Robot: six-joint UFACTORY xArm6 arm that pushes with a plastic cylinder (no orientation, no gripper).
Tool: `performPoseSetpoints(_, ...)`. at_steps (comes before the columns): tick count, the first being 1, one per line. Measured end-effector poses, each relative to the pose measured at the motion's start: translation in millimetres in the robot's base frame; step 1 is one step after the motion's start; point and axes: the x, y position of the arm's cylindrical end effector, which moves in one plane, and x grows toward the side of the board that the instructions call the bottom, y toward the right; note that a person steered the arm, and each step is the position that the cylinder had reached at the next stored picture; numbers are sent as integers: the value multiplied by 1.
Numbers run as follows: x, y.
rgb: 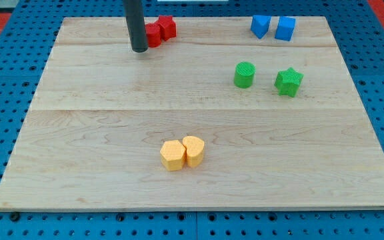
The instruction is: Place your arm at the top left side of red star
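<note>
The red star (167, 27) lies near the view's top edge of the wooden board (99, 133), left of centre. A second red block (154, 34), round-looking and partly hidden by the rod, touches the star's lower left. My tip (139, 50) rests on the board just left of and slightly below this second red block, so it sits to the lower left of the red star, with the round red block between them.
Two blue blocks (261, 26) (285, 29) sit side by side at the top right. A green cylinder (244, 75) and a green star (289, 81) lie on the right. Two yellow blocks (172, 155) (193, 150) touch each other at bottom centre.
</note>
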Motion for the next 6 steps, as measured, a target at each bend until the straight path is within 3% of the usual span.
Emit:
performPoseSetpoints(1, -8, -32)
performPoseSetpoints(2, -56, -63)
performPoseSetpoints(3, -103, -19)
performPoseSetpoints(6, -103, 15)
